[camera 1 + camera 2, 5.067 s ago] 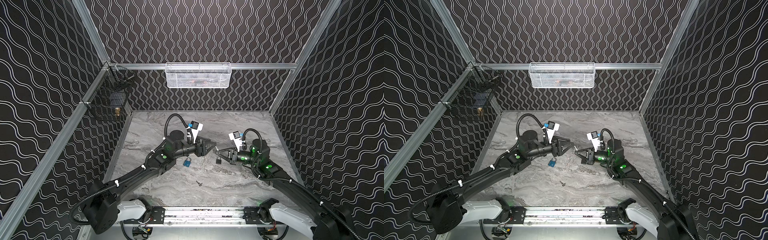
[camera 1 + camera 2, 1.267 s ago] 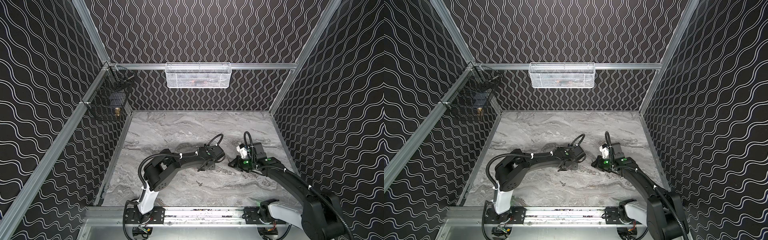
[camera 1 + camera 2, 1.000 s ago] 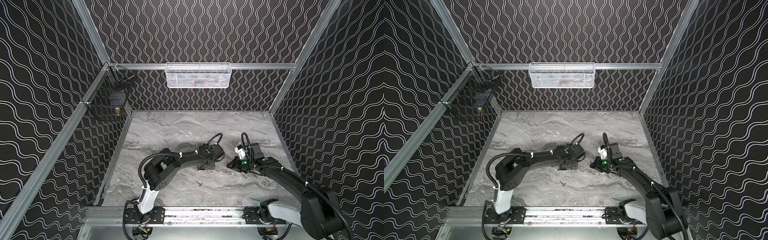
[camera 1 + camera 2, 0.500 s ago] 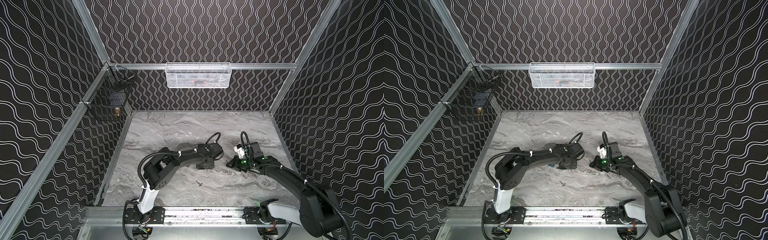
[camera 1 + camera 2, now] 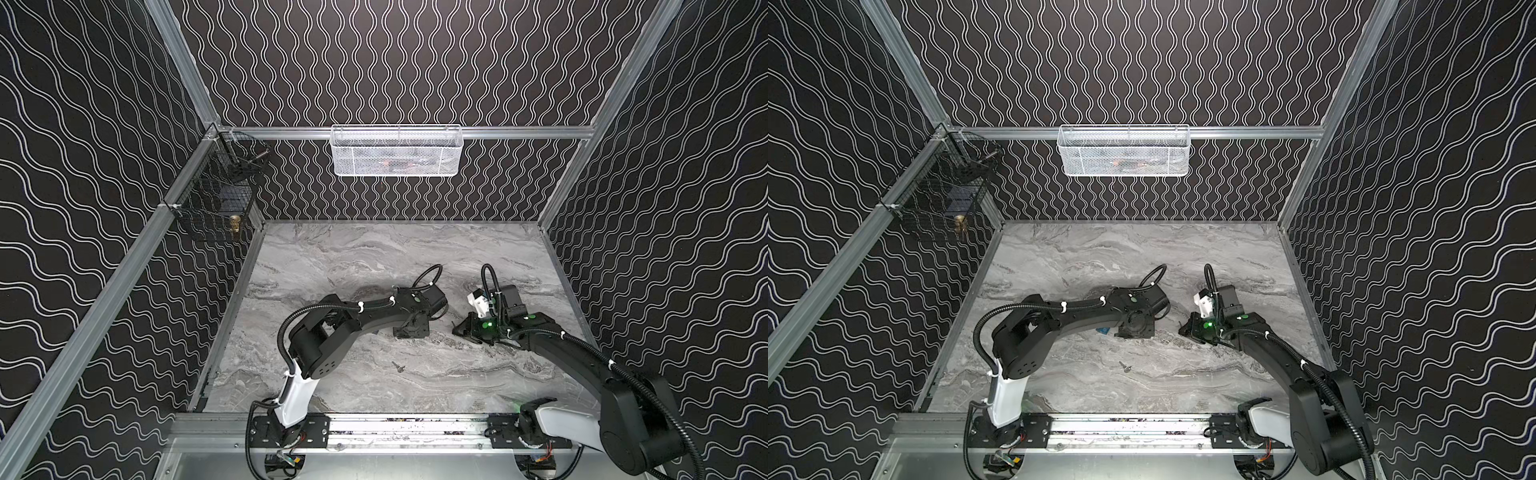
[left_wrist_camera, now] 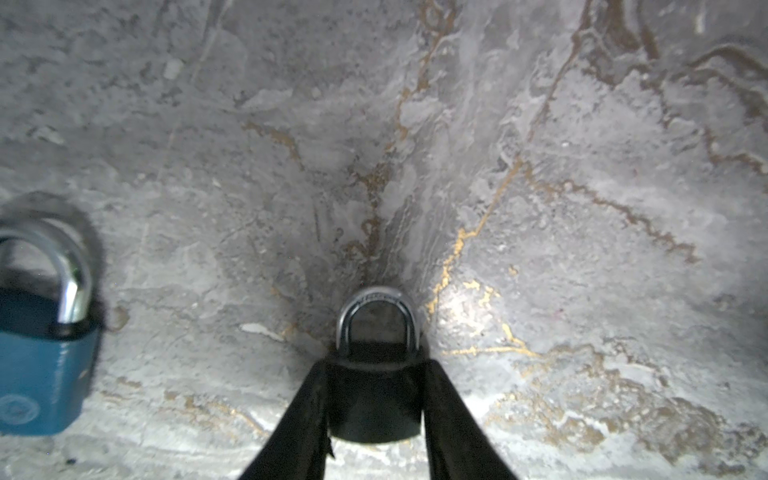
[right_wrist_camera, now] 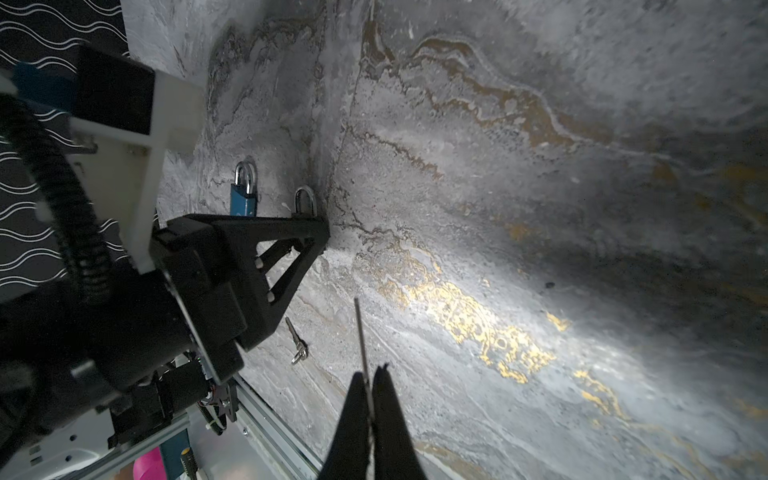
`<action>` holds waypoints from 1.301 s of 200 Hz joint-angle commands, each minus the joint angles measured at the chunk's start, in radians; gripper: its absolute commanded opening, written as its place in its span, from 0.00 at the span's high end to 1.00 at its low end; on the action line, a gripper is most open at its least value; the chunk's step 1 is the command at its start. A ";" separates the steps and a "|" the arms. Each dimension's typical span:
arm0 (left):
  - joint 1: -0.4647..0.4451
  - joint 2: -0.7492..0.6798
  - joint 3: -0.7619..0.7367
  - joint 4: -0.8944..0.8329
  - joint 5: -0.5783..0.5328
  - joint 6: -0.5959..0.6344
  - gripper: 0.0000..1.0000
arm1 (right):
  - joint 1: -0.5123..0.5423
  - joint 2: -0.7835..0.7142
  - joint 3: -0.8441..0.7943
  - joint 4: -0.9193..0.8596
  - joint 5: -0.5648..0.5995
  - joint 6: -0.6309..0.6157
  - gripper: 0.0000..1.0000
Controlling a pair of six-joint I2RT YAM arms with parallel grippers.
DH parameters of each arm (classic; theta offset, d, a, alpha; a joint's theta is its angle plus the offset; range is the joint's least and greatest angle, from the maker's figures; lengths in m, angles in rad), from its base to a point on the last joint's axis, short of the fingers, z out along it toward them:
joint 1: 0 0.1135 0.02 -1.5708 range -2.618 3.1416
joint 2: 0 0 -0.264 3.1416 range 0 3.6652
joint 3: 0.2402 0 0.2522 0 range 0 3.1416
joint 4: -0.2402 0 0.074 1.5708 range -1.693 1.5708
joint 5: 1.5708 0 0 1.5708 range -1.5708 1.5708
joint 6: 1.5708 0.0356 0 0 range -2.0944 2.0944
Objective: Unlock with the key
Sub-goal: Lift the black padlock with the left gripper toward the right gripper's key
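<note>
A black padlock [image 6: 374, 395] with a steel shackle lies flat on the marble table [image 5: 374, 257]. My left gripper [image 6: 376, 365] is shut on its body, one finger against each side. In both top views the left gripper [image 5: 411, 330] [image 5: 1136, 332] is low on the table at centre. A blue padlock [image 6: 41, 353] [image 7: 243, 195] lies just beside it, untouched. My right gripper [image 7: 371, 370] [image 5: 459, 330] is shut on a key [image 7: 360, 328], whose thin blade sticks out past the fingertips towards the left gripper [image 7: 320, 232]. The black padlock's keyhole is hidden.
A second small key [image 5: 399, 366] [image 7: 297, 343] lies loose on the table in front of the left arm. A white mesh basket [image 5: 396, 151] hangs on the back wall and a black wire basket [image 5: 216, 203] on the left rail. The metal front rail [image 5: 395, 428] borders the table.
Both arms have come down from their raised pose to the table. Over the last second the left gripper's jaws have narrowed onto the black padlock, and the right gripper has edged left with the key.
</note>
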 commanded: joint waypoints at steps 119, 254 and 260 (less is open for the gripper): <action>0.014 -0.263 -0.171 0.147 0.007 -0.123 0.80 | 0.129 -0.018 0.045 -0.006 0.095 0.060 1.00; 0.024 -0.577 -0.383 0.285 -0.123 -0.462 0.92 | 0.565 -0.032 -0.026 0.427 0.461 0.330 1.00; 0.024 -0.588 -0.390 0.291 -0.129 -0.471 0.92 | 0.579 -0.029 -0.034 0.452 0.478 0.340 1.00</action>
